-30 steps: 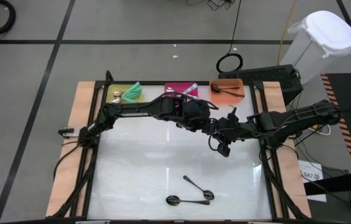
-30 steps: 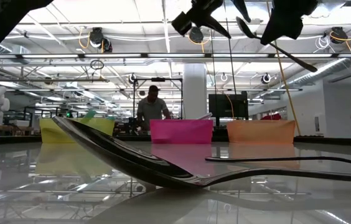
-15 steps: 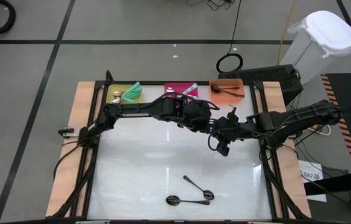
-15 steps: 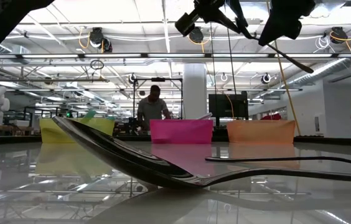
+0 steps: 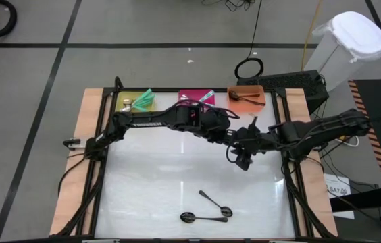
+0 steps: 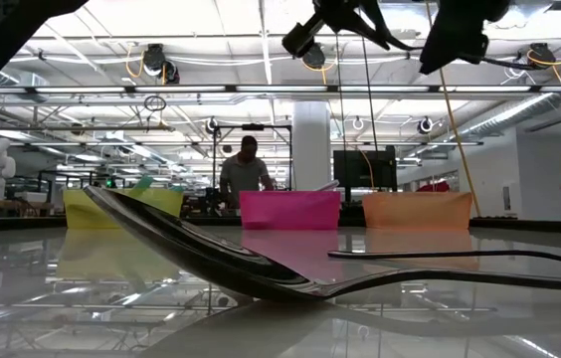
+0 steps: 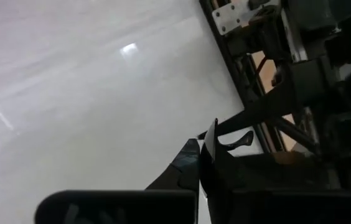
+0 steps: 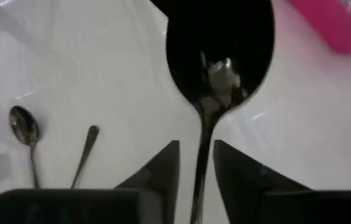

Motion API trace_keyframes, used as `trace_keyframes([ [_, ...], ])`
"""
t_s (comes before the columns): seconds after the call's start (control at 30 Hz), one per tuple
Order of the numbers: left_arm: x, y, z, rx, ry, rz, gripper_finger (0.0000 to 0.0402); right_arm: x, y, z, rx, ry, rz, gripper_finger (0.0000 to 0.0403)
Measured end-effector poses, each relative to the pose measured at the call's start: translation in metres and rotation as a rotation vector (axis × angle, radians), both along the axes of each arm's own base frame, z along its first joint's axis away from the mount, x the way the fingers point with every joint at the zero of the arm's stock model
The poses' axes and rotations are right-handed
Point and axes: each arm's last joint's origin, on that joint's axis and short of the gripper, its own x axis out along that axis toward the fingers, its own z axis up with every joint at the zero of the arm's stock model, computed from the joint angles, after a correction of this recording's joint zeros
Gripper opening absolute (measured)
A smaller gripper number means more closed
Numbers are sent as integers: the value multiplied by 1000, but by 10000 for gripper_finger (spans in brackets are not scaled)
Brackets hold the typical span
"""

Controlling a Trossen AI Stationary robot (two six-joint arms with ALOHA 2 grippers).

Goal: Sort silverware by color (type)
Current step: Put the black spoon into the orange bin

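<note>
Since a second ago the left gripper [image 5: 234, 138] has gone from half open to fully shut, and the right gripper [image 5: 243, 151] has gone from clamped to partly open. The arms themselves have hardly shifted. Both grippers meet in the air over the right half of the table [image 5: 150, 182], in front of the pink bin [image 5: 196, 98] and orange bin [image 5: 247, 97].

The dark spoon [image 8: 219, 56] hangs between them. In the right wrist view its wide black bowl points away from the camera and runs into the left gripper's dark shape. Its thin handle comes back between the right gripper's fingers [image 8: 163, 169], with a sliver of light on each side, so they no longer pinch it. The left gripper appears to have the bowl end.

In the low view the handle no longer slants down below the right gripper as it did before.

2 more spoons [image 5: 212, 200] lie touching on the table's near edge, unmoved. The yellow bin [image 5: 135, 101] holds green-handled ones.
</note>
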Motion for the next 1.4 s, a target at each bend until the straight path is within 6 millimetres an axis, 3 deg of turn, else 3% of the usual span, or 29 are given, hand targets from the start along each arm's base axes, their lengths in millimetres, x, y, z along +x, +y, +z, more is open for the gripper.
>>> trace_keyframes([
  [0.17,1,1,1,-3,-19,-15,2,-9,-6,2,107,36,-66,151],
  [0.37,5,-1,5,-38,-70,-78,1,-36,-13,22,236,37,-19,205],
  [0.57,8,-2,8,-51,-122,-83,1,-71,-19,44,224,1,2,225],
  [0.7,9,2,9,-74,-136,-64,1,-83,-21,50,193,-46,4,226],
  [1.17,8,36,10,-61,-149,12,0,-75,-19,46,51,-17,106,204],
  [1.4,8,39,11,-57,-154,-4,0,-72,-20,39,-38,72,32,203],
])
